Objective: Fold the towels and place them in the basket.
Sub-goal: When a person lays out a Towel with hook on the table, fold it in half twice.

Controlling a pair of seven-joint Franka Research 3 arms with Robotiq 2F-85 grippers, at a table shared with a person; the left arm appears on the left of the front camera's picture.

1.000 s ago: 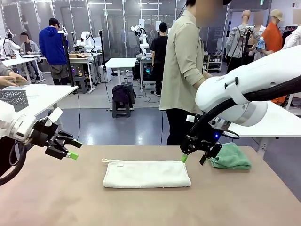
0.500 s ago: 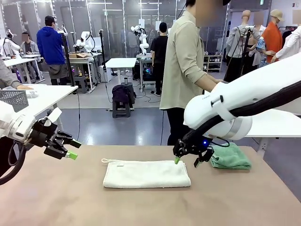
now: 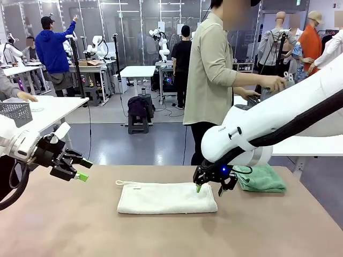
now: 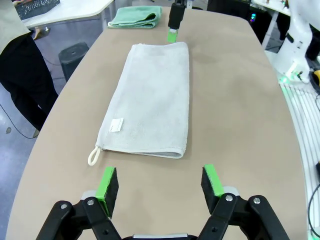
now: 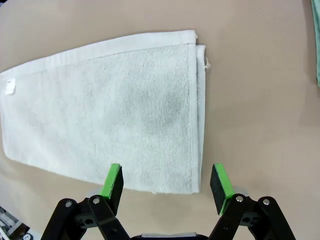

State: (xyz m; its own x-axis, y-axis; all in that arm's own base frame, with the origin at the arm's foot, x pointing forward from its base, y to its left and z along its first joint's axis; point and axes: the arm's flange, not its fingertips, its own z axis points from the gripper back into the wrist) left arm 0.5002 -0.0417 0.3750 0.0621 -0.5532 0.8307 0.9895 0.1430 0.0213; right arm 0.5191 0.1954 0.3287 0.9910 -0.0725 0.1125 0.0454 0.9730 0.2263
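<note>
With my right hand (image 3: 208, 188) wide open and empty above the cream towel (image 3: 166, 198) end, I should descend straight, pinching both layers squarely.

A brown bench (image 3: 64, 225) fills the lower half of the front frame. A cream-white towel (image 3: 166, 197), folded into a long strip, lies flat at its centre. A mint green towel (image 3: 262, 179) lies bunched at centre right.
</note>
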